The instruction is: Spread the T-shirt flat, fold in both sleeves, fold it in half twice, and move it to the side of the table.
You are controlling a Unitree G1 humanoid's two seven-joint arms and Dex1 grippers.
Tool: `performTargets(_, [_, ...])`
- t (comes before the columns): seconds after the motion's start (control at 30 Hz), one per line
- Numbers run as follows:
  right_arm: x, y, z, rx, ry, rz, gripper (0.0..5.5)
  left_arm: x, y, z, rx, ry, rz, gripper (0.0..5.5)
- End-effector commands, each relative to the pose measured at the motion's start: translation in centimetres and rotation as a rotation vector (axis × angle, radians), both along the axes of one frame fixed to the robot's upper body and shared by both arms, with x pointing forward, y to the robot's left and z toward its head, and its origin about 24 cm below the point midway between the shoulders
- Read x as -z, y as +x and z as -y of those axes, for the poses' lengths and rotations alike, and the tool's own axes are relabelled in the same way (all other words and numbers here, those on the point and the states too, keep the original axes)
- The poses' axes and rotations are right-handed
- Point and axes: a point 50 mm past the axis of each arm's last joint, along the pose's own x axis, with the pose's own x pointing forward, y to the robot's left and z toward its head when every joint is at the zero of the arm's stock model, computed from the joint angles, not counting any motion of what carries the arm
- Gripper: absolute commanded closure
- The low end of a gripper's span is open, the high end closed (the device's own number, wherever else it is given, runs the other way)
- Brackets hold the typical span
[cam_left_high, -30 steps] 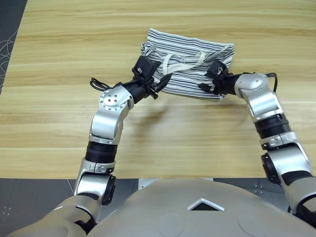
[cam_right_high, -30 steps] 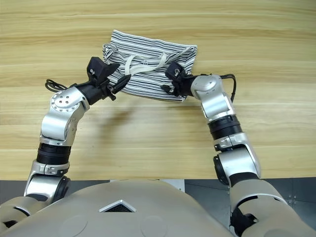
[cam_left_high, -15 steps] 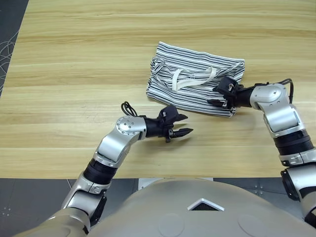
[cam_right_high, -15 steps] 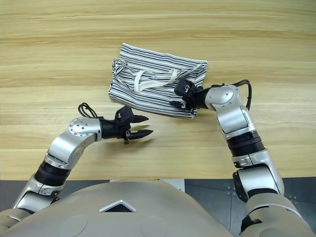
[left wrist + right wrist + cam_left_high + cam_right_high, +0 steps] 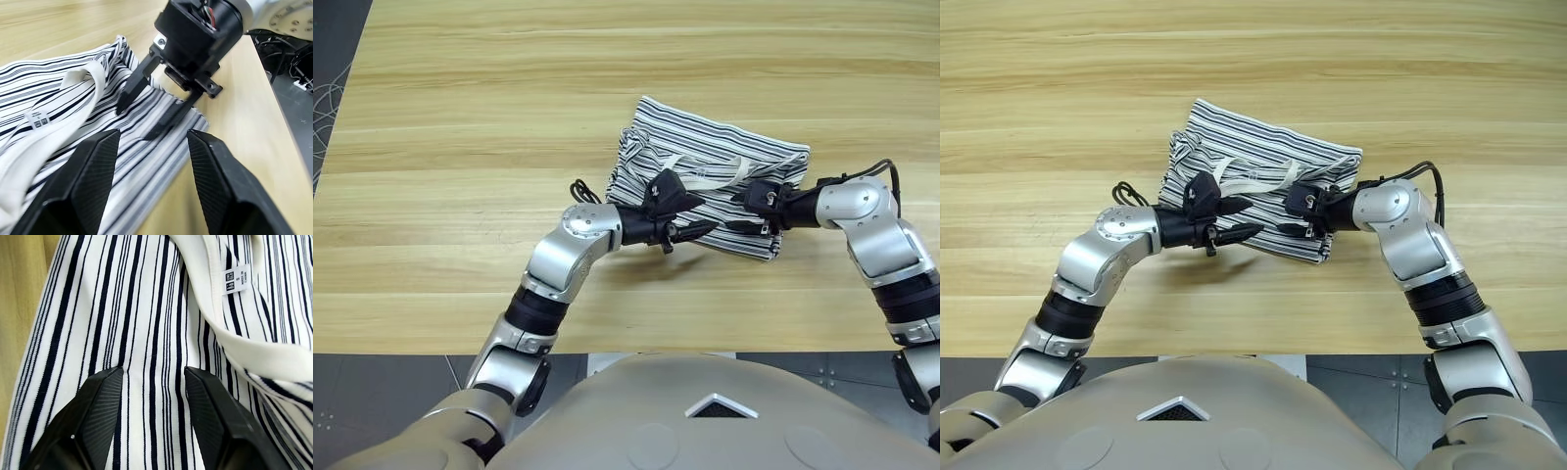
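Striped T-shirt folded; left tool, right tool at near edge.

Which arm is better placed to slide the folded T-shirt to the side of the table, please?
Probably the right: the right gripper has open fingers resting on the T-shirt by its near right corner. The left gripper is open over the near edge.

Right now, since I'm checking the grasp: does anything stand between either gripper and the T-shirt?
Nothing visible does: left gripper and right gripper are both open, directly over the T-shirt's near edge.
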Motion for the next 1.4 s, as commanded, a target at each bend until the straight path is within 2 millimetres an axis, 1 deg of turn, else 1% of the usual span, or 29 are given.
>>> performTargets(0.03, [2.1, -1.4, 0.3, 0.019, -0.041, -0.094, 3.19, 1.6, 1.8, 1.2, -0.035, 0.063, 0.000, 2.95])
performTargets(0.2, [2.1, -1.4, -0.1, 0.013, -0.032, -0.090, 3.19, 3.7, 3.0, 2.0, -0.062, 0.115, -0.030, 2.95])
performTargets(0.37, [2.0, -1.3, -0.2, 0.018, -0.027, -0.084, 3.19, 4.3, 3.1, 2.1, -0.059, 0.130, -0.019, 2.95])
performTargets(0.57, [2.2, -1.5, -0.1, 0.014, -0.038, -0.089, 3.19, 3.3, 3.7, 2.0, -0.061, 0.136, 0.068, 2.95])
performTargets(0.67, [2.4, -1.5, 0.0, 0.010, -0.046, -0.091, 3.19, 2.9, 4.2, 1.6, -0.060, 0.169, 0.121, 2.95])
performTargets(0.8, [2.5, -1.7, -0.3, 0.001, -0.043, -0.094, 3.19, 3.0, 5.1, 0.7, -0.072, 0.240, 0.179, 2.95])
performTargets(0.93, [2.6, -1.8, -0.5, -0.005, -0.038, -0.096, 3.19, 3.2, 5.7, 0.2, -0.073, 0.313, 0.258, 2.95])
performTargets(1.0, [2.7, -1.8, -0.7, -0.008, -0.035, -0.097, 3.19, 2.9, 6.0, 0.5, -0.060, 0.345, 0.331, 2.95])
performTargets(1.13, [3.1, -2.0, -1.2, -0.016, -0.030, -0.103, 3.19, 2.4, 6.7, 1.9, -0.015, 0.418, 0.495, 2.95])
performTargets(1.2, [3.2, -2.1, -1.5, -0.024, -0.027, -0.105, 3.19, 2.1, 7.3, 2.6, 0.004, 0.455, 0.563, 2.95])
performTargets(1.27, [3.3, -2.2, -1.8, -0.034, -0.024, -0.108, 3.19, 1.9, 8.2, 2.9, 0.008, 0.492, 0.615, 2.95])
performTargets(1.33, [3.5, -2.4, -2.1, -0.051, -0.022, -0.115, 3.19, 1.3, 9.7, 2.7, -0.010, 0.551, 0.665, 2.95])
performTargets(1.4, [3.7, -2.5, -2.5, -0.064, -0.020, -0.120, 3.19, 0.0, 11.5, 2.7, -0.035, 0.594, 0.717, 2.95])
